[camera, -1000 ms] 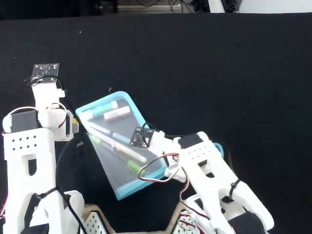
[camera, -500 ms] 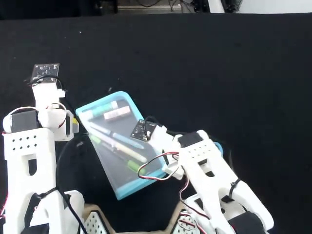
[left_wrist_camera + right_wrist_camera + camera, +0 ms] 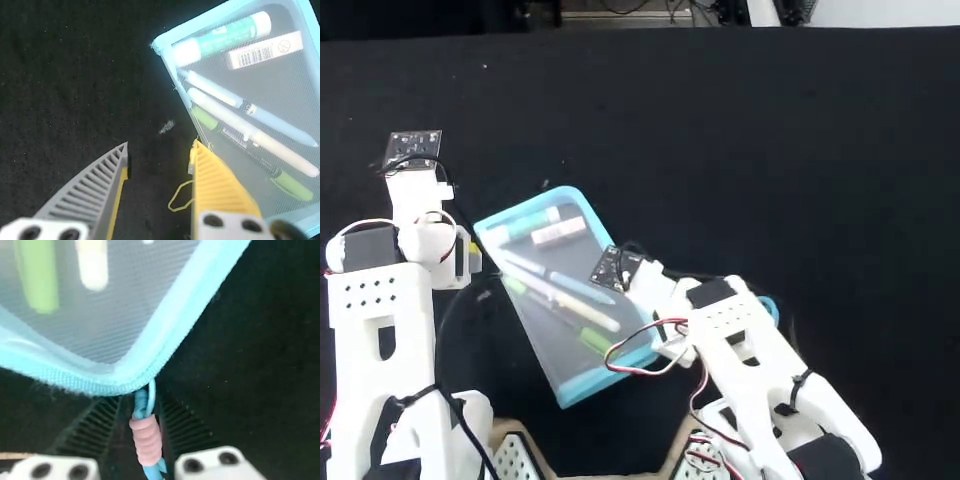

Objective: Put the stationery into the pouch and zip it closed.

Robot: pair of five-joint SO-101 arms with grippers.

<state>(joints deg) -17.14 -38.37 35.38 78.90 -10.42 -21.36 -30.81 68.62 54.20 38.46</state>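
I judge the light-blue mesh zip pouch (image 3: pixel 565 290) light and limp. Best hold is the pink-beaded zip pull (image 3: pixel 146 437) at its four o'clock corner, which the right gripper (image 3: pixel 142 405) pinches. The left gripper (image 3: pixel 160 145) is spread.

Light-blue mesh pouch (image 3: pixel 555 345), pink zip pull (image 3: pixel 146 434), black table (image 3: pixel 770 150)

Looks like a robotics lab bench to me: a table draped in plain black cloth (image 3: pixel 770 130), with white printed-plastic robot arms (image 3: pixel 380 300) trailing bare red and black wires (image 3: pixel 607 353). There's a tangle of dark cables (image 3: pixel 655 8) along the back edge too.
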